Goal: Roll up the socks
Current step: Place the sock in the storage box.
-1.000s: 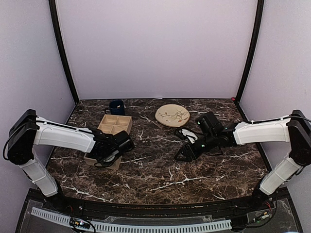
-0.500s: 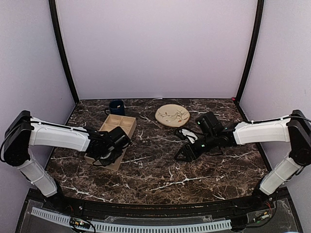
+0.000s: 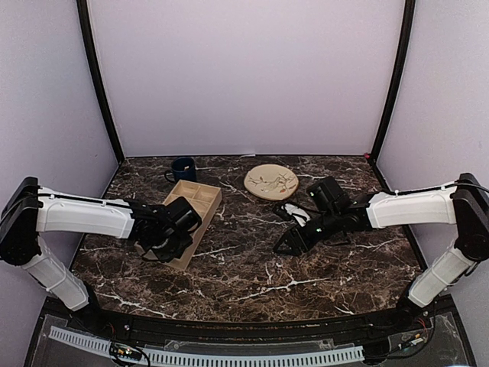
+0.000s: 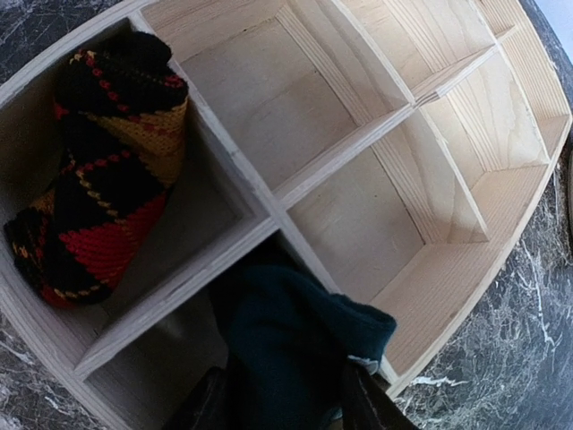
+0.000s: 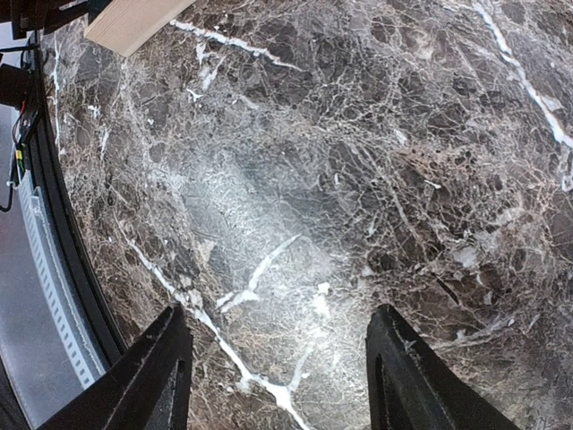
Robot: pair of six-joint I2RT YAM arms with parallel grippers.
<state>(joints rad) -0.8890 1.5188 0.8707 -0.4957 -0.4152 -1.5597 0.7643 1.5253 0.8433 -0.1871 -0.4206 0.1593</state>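
Two rolled socks lie in a wooden divided box. The black argyle pair with red and yellow diamonds fills the compartment at upper left of the left wrist view. The dark teal pair sits in the near compartment, bulging over its rim. My left gripper is over it, open, with a finger on either side of the teal roll. In the top view the left gripper is at the box's near end. My right gripper hovers open over bare marble, with nothing between its fingers.
A dark blue mug stands behind the box. A round beige plate lies at the back centre. A small white object rests by the right arm. A corner of the box shows in the right wrist view.
The left jaws have spread apart around the teal roll. The box's far end has swung to the right, so the box lies askew. The right arm has stayed still.
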